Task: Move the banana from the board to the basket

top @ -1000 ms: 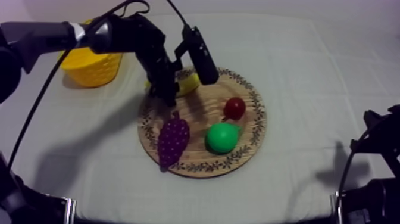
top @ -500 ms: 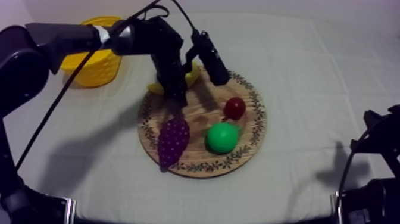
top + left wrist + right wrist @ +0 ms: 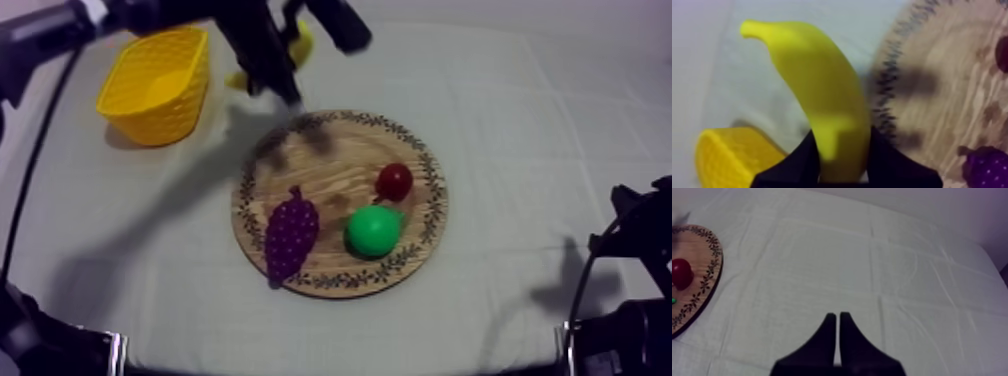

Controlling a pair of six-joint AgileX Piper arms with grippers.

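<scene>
1. Change of state: half a second ago the long curved yellow toy banana lay at the board's far rim under the left gripper. It now hangs in the air, clear of the round wooden board with the patterned rim, over the cloth between the board and the basket.
2. Left claw: closed round the banana's lower end, one black finger on each side. The stem tip points up and away.
3. Meaning for the task: the pick is done (judged from the bare patch of wood where the fruit lay). What remains is to carry it across and release it.
4. Target: the yellow latticed plastic basket stands on the table near the lifted banana, on the side away from the board. Its mouth is open and nothing shows inside.
5. Right claw: fingers pressed together in a narrow wedge, holding nothing, low over the grey-white cloth and well apart from the board.
6. Materials:
   - Banana: smooth and matte, and it tapers; a grip near the end may let it swing.
   - Board: grained wood with a dark leaf border.
   - Still on the board: a knobbly purple bunch of grapes, a glossy green pear and a small red fruit.
</scene>
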